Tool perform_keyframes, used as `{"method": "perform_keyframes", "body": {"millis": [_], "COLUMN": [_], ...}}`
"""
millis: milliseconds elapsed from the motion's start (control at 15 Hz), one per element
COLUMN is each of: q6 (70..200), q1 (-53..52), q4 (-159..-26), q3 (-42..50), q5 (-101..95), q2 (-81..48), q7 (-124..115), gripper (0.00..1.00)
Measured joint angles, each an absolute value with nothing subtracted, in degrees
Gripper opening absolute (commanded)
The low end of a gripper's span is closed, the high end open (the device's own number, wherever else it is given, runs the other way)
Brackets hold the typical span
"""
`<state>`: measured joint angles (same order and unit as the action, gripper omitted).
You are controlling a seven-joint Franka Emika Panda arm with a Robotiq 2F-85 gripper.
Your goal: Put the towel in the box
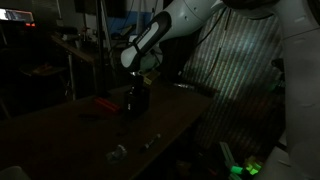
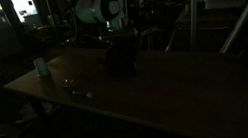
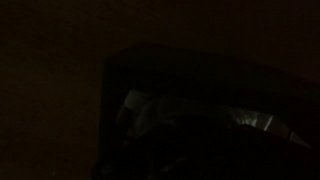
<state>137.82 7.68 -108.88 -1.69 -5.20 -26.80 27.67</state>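
The scene is very dark. The box (image 1: 137, 99) is a small black cube on the table, also seen in the other exterior view (image 2: 118, 60). My gripper (image 1: 135, 84) hangs straight down just over its top (image 2: 112, 43); the fingers are lost in the dark, and it reads as shut. In the wrist view the box's dark outline (image 3: 200, 70) fills the lower right of the frame. Faint pale wrinkled cloth, the towel (image 3: 138, 108), shows within that outline. Whether the fingers touch the towel cannot be made out.
A flat red object (image 1: 105, 103) lies beside the box. Small pale bits of debris (image 1: 118, 153) lie near the table's front, also visible in the other exterior view (image 2: 69, 84). A pale cup-like thing (image 2: 40, 66) stands near a table corner. Green lights (image 1: 245, 168) glow beyond the table edge.
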Motion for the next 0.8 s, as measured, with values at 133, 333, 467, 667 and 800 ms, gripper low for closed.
{"method": "perform_keyframes", "body": {"millis": [133, 333, 467, 667, 800], "q6": [137.85, 137.89, 137.92, 137.98, 138.05], "q1": [8.07, 8.67, 9.12, 9.71, 10.01], "q4": [-108.76, -108.81, -109.08, -110.13, -111.31], "q3": [-1.68, -1.38, -1.17, -0.66, -0.21], "q5": [-5.19, -5.20, -5.20, -5.20, -4.87], "q2": [-26.50, -24.63, -22.37, -17.79, -14.33], "q7": [27.75, 27.75, 27.75, 27.73, 27.72], "gripper": [0.00, 0.00, 0.00, 0.00, 0.03]}}
